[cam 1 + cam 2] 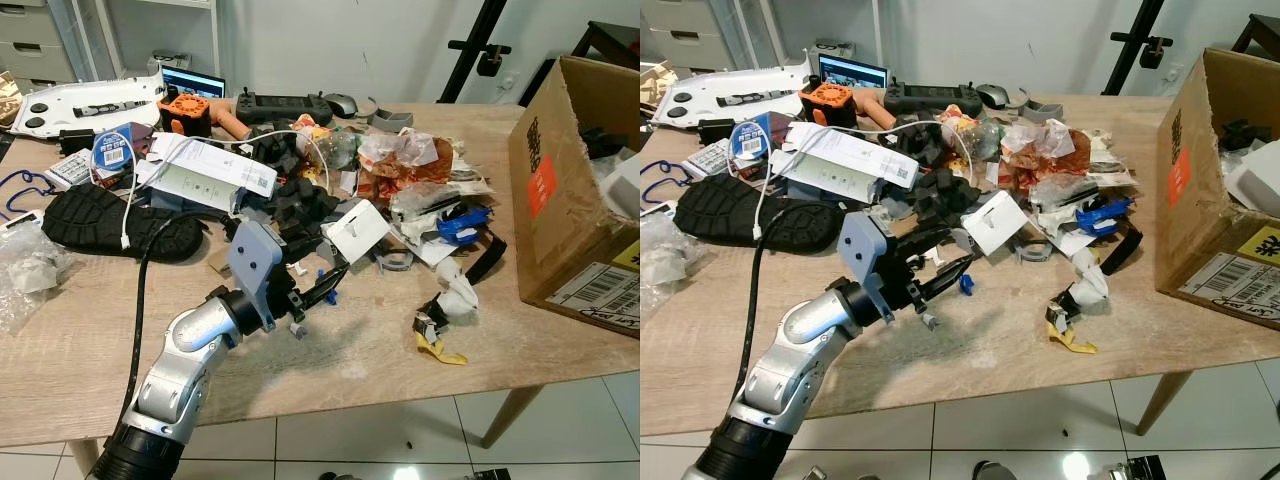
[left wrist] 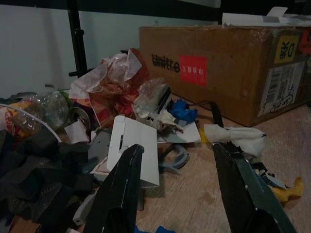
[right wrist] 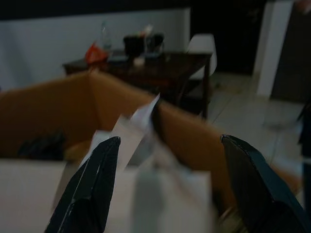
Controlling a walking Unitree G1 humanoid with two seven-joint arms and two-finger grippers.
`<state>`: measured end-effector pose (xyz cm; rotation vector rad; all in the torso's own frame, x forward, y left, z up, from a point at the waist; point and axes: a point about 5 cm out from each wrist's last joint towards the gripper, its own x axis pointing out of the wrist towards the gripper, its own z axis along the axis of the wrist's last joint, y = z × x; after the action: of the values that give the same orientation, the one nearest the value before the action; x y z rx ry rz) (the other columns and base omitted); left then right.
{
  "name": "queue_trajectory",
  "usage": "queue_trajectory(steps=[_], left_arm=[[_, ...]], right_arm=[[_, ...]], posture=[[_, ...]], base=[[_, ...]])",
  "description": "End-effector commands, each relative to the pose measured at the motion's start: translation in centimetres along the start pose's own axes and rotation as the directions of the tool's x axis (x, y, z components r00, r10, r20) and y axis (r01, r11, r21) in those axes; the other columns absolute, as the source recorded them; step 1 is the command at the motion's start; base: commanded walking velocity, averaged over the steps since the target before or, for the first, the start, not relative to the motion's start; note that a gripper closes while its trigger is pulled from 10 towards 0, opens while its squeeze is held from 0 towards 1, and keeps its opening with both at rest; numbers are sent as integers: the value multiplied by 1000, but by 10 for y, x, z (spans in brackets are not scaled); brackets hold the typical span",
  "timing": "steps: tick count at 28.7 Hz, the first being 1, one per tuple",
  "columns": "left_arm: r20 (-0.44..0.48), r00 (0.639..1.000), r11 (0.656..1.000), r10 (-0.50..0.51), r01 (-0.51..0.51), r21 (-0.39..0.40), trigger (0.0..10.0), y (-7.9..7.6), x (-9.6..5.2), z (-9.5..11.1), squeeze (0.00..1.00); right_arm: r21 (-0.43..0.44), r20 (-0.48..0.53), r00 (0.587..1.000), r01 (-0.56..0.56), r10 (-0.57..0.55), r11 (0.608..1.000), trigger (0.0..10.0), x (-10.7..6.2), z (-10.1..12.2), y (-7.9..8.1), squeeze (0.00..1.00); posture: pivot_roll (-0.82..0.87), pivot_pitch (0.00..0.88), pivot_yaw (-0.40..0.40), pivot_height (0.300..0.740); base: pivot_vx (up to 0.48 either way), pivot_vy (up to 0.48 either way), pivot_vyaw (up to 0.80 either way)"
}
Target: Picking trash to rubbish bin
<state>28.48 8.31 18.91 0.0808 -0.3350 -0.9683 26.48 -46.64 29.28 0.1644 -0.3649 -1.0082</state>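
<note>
Left gripper [image 1: 318, 288] reaches low over the desk [image 1: 360, 350] toward the near side of the trash pile, fingers spread and empty; wrist view shows bare desk between them. Just ahead of the fingertips: white folded card [image 1: 357, 230], grey ring-shaped piece [image 1: 394, 262], small blue scrap [image 1: 965, 283]. Crumpled reddish wrapper [image 1: 405, 160] lies further back in the pile; white tissue wad [image 1: 455, 285] and yellow scrap [image 1: 443, 350] lie near the front edge. Cardboard box [image 1: 560, 180] stands open at the desk's right edge. Right gripper [image 3: 165, 189] hangs over that box, fingers apart, holding nothing. Black shoe sole [image 1: 110, 225] lies toward the left edge.
</note>
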Motion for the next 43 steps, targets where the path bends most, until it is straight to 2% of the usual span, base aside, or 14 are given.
queue_trajectory(steps=[1,4,6,9,10,11,14,22,27,29,31,32,33,43], left_arm=[[-15,1000,1000,-10,10,4,10000,-2,2,-3,0],[-15,1000,1000,-7,7,7,10000,-1,2,-3,0],[-21,1000,1000,-1,1,15,10000,1,2,-3,0],[-25,1000,1000,1,-1,18,10000,2,1,-3,0],[-29,1000,1000,8,-7,26,10000,3,2,-4,0],[-29,1000,1000,8,-7,26,10000,3,2,-4,0],[-22,999,999,24,-23,40,10000,5,4,-1,0],[-48,995,995,84,-81,63,10000,10,-3,-4,0],[-73,986,984,148,-140,106,10000,16,-3,-7,0],[-89,965,963,249,-237,126,10000,27,-5,-10,0],[-86,962,961,261,-250,116,10000,28,-7,-9,0],[-80,965,965,249,-240,101,10000,27,-8,-8,0],[-81,973,974,216,-209,89,10000,23,-11,-8,0],[-94,969,971,229,-221,92,10000,19,-12,-11,0]], right_arm=[[-42,67,998,13,-10,999,10000,4,18,-5,0],[-30,91,991,-98,101,995,10000,4,25,10,0],[89,183,865,-488,467,869,10000,-8,39,70,0],[120,232,783,-612,577,782,10000,-17,44,92,0],[138,258,631,-774,732,619,10000,-34,45,125,0],[138,258,631,-774,732,619,10000,-34,45,125,0],[38,109,14,-999,994,10,10000,-117,18,194,0],[47,-56,-316,-948,947,-313,10000,-174,-27,210,0],[58,-102,-338,-941,936,-334,10000,-185,-44,209,0],[142,-109,-267,-957,957,-251,10000,-204,-63,207,0],[185,-108,-231,-960,967,-209,10000,-212,-70,205,298],[208,-110,-207,-961,972,-181,10000,-218,-77,202,882],[220,-111,-175,-964,978,-148,10000,-226,-87,197,1000],[326,-27,-140,-937,990,-124,10000,-253,-97,178,1000]], posture=[[-22,176,-80,740],[-22,177,-74,740],[-22,177,-69,740],[-22,177,-68,740],[-13,177,-70,740],[-13,177,-70,740],[4,180,-78,740],[2,181,-81,740],[-2,184,-87,740],[-3,186,-87,740],[-3,193,-91,740],[-1,194,-92,740],[-1,194,-92,740],[-6,199,-105,740]], base=[[0,0,0],[0,0,0],[0,0,0],[0,0,0],[0,0,0],[0,0,0],[0,0,0],[0,0,0],[0,0,0],[0,0,0],[0,0,0],[0,0,0],[0,0,0],[0,0,0]])
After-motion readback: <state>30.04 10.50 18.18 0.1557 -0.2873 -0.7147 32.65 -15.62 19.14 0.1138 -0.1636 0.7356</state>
